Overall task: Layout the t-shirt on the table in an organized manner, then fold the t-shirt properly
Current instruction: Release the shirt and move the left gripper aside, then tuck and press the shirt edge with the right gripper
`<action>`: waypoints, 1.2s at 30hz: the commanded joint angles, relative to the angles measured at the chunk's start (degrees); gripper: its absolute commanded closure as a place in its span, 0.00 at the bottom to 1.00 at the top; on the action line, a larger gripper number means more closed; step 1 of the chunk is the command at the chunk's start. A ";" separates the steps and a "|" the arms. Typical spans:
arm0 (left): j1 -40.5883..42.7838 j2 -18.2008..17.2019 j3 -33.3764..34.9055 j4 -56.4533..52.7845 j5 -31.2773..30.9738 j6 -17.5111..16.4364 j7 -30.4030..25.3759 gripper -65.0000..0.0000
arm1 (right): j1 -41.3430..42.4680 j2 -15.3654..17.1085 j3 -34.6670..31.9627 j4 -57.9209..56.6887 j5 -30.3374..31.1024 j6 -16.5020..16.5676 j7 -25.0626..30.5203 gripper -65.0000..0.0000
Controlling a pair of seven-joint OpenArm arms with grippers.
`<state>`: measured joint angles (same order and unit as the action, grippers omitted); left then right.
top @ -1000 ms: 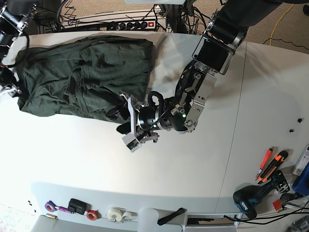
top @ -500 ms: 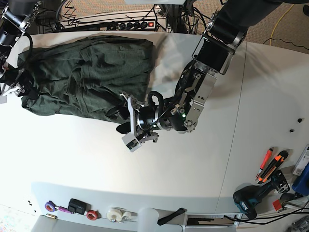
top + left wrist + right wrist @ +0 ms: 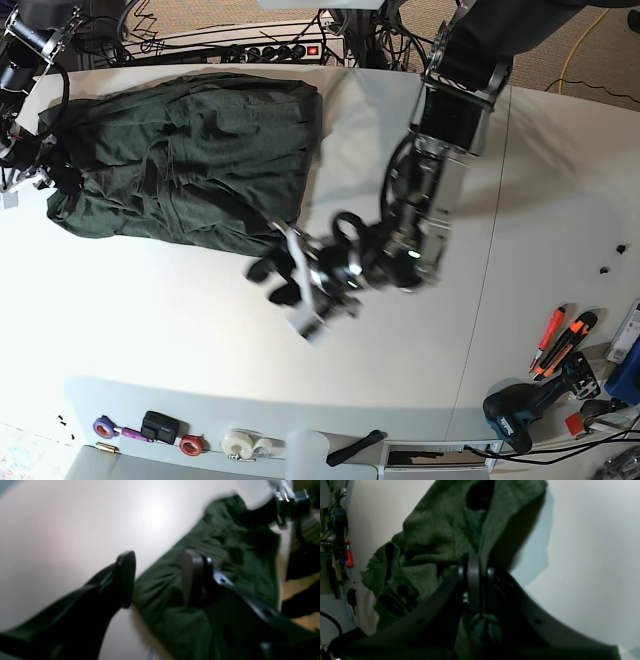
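Our right gripper [image 3: 474,580] pinches the t-shirt [image 3: 180,150] edge; our left gripper [image 3: 157,580] gapes wide above the table [image 3: 540,200].

T-shirt [image 3: 190,150]: soft matt dark green cloth, faintly heathered, creased; table [image 3: 540,200]: smooth white top with slight sheen; left gripper [image 3: 157,580] fingers [image 3: 126,577]: smooth black plastic, semi-gloss; right gripper [image 3: 473,580]: same black finish.

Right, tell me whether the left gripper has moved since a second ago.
Yes. In the base view the left gripper has shifted down and slightly right, away from the t-shirt hem, nearer the table's front edge.
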<state>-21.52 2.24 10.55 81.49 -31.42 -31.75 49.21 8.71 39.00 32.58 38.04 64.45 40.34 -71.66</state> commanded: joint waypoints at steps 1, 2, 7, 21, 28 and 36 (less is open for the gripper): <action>-1.27 0.37 -2.36 1.73 -2.51 -1.60 1.25 0.60 | 0.63 1.79 0.11 1.90 2.25 -0.34 -0.87 1.00; -1.14 0.09 -4.63 2.23 -4.66 -2.62 3.69 0.62 | 0.61 1.77 0.11 3.10 3.72 -0.34 -2.23 1.00; 1.46 -3.32 -13.84 2.58 -13.97 -5.03 10.62 0.69 | -0.17 1.73 0.15 11.08 11.89 -0.34 -7.85 1.00; 16.24 -10.80 -17.09 2.60 -23.17 -8.25 10.82 0.69 | -16.09 -16.72 0.13 49.81 19.30 -0.34 -8.34 1.00; 18.73 -10.84 -17.07 2.60 -25.27 -8.25 11.28 0.69 | -18.38 -26.75 0.09 67.60 16.04 -0.34 -8.34 1.00; 18.99 -10.82 -17.05 2.60 -25.90 -8.25 11.89 0.69 | -18.38 -32.06 -0.24 71.52 6.80 -0.34 -3.58 1.00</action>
<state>-1.61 -8.45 -6.44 83.13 -55.57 -39.51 62.00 -10.17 6.35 32.21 108.55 69.47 39.92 -76.82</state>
